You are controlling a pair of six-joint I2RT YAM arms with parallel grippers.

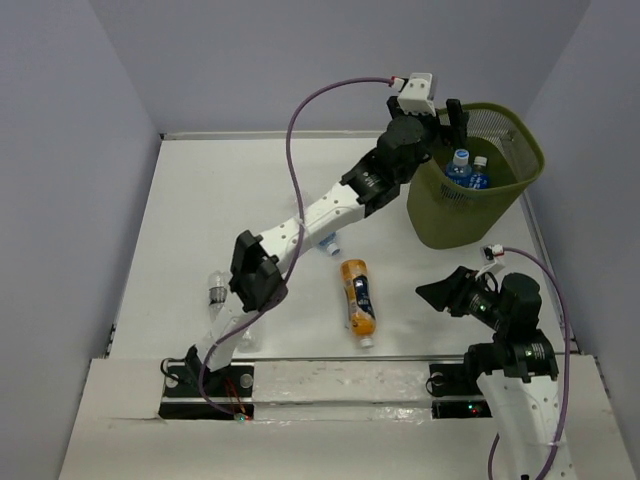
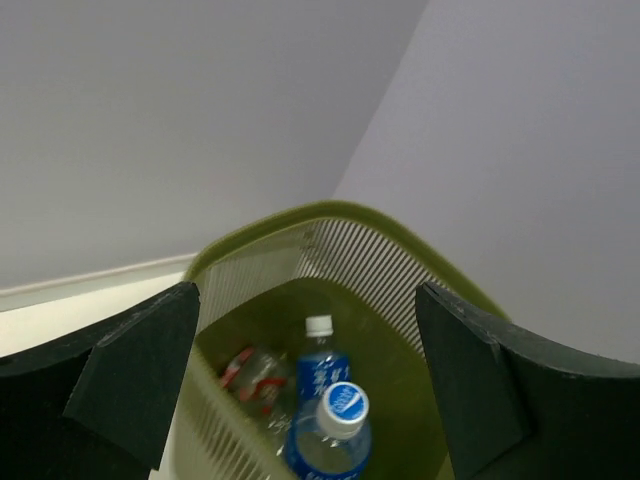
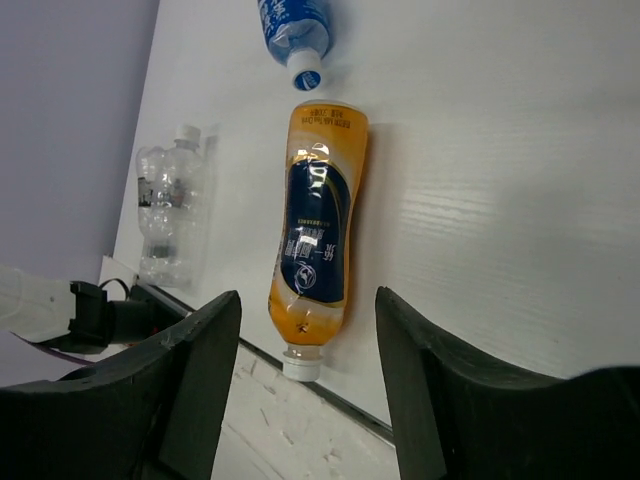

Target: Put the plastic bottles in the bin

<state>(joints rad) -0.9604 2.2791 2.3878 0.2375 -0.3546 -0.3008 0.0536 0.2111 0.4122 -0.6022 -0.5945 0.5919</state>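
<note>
Below and ahead of the partly open right gripper (image 3: 305, 295), the orange bottle (image 3: 312, 240) lies on the counter (image 3: 500, 200), long axis square to the jaw spread; the left gripper (image 2: 305, 300), open, hangs over the bin (image 1: 450, 215).

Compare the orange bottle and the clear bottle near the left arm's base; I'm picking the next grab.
The orange bottle has orange contents and a dark label; the clear bottle is see-through. The orange bottle's cap points toward the table's near edge, the clear bottle's away. Both lie flat on it, white-capped.
</note>
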